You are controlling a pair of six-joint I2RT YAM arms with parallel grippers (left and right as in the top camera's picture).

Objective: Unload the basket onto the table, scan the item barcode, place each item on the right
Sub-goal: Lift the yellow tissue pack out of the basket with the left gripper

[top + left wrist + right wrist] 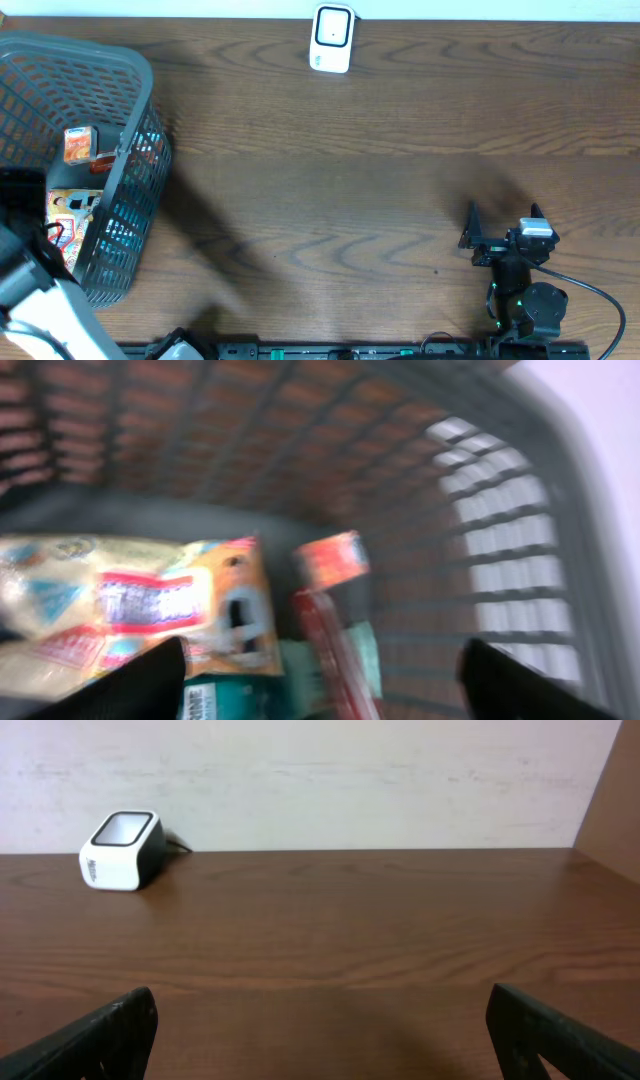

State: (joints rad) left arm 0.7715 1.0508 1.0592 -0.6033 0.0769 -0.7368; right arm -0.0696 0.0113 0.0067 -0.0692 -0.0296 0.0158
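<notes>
The brown wooden tabletop (350,150) runs wide and bare ahead of the right fingers (105,1035), which are spread fully apart with nothing between them. Their arm (520,290) sits low at the near right edge, pointing across the wood to the far wall. A grey mesh basket (130,200) stands at the far left, and the left fingers (130,685) are still above it. The white left arm (30,290) leans in over the basket's near rim, so the left fingers point down into it. They are parted wide and grip nothing, though that wrist view is blurred. Below and between them lies a flat, colourful snack packet (120,605), closer to the left one. A teal pack (210,700) and a slim red item (325,640) lie just beside it, with a small orange box (78,145) beyond. The white barcode scanner (122,850) stands far ahead and left of the right fingers, well apart from the basket.
</notes>
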